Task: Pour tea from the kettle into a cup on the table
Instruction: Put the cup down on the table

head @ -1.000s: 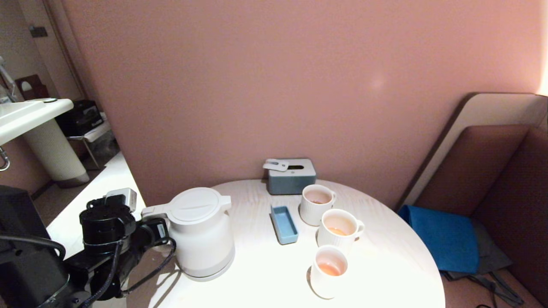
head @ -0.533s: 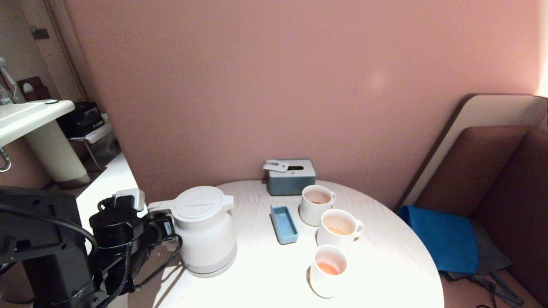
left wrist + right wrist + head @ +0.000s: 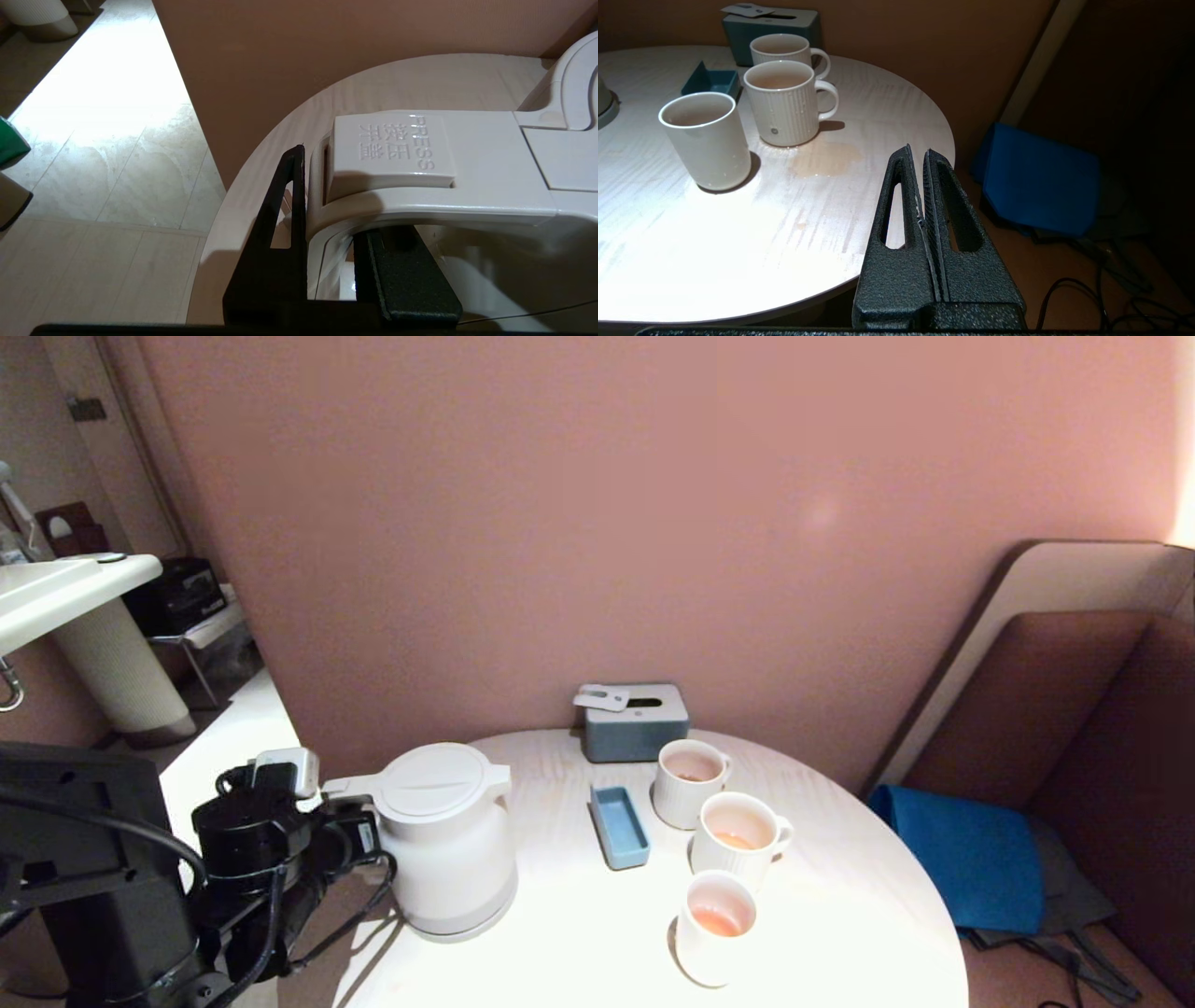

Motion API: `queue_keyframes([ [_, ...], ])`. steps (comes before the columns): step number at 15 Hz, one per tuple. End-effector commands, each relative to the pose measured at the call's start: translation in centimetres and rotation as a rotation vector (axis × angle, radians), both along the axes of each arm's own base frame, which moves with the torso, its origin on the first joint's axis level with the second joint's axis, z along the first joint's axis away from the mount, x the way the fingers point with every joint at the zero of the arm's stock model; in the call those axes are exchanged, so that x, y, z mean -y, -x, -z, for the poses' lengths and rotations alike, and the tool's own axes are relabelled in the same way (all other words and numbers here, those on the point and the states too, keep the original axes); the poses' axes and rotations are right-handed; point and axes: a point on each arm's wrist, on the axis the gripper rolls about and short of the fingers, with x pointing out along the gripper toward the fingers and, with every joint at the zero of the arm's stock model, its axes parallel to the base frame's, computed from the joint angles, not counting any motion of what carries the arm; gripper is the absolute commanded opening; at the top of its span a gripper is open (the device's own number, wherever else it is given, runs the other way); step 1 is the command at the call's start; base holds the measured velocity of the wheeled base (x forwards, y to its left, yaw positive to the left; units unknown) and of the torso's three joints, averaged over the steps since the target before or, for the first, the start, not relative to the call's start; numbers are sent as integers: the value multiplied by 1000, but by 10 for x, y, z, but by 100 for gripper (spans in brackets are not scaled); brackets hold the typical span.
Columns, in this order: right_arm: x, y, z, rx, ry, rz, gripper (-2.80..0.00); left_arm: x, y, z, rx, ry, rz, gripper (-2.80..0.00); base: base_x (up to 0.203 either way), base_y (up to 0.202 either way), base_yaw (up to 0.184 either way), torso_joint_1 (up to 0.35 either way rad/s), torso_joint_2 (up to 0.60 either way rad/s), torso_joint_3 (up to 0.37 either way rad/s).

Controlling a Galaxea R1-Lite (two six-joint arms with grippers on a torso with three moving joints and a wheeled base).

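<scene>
Standing near the left edge of the round table with a pale wood-grained top (image 3: 579, 915), the large squat white electric kettle with a flat round lid (image 3: 453, 859) rests upright on the surface. The left gripper (image 3: 327, 205) is at its loop handle (image 3: 434, 205): one black finger is outside the handle and the other goes inside the loop, so the fingers pinch the handle's vertical part between them. The right gripper (image 3: 920, 186) is parked off the right edge of the table, with its fingers pressed together on nothing.

Three white cups (image 3: 714, 924) stand in a row to the right of the kettle, each with some pale orange-pink tea (image 3: 719, 922) inside. A small blue rectangular tray (image 3: 620, 825) lies between the kettle and the cups.

I judge that the kettle is rigid but heavy, more so if it is full, and its smooth plastic can slip. A firm hold high on the handle, close to the body, should limit swinging when it tilts. The press button on top (image 3: 390, 151) should be avoided.
</scene>
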Motion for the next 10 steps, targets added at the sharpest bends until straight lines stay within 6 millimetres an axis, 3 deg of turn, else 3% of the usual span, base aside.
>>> queue_keyframes([
  [1,0,0,0,-1,0,-1,-280,-1,1,-5,45,6,-6,-280,0,0,0,0,0,0],
  [10,0,0,0,-1,0,-1,-280,-3,6,-4,24,-20,-7,-280,0,0,0,0,0,0],
])
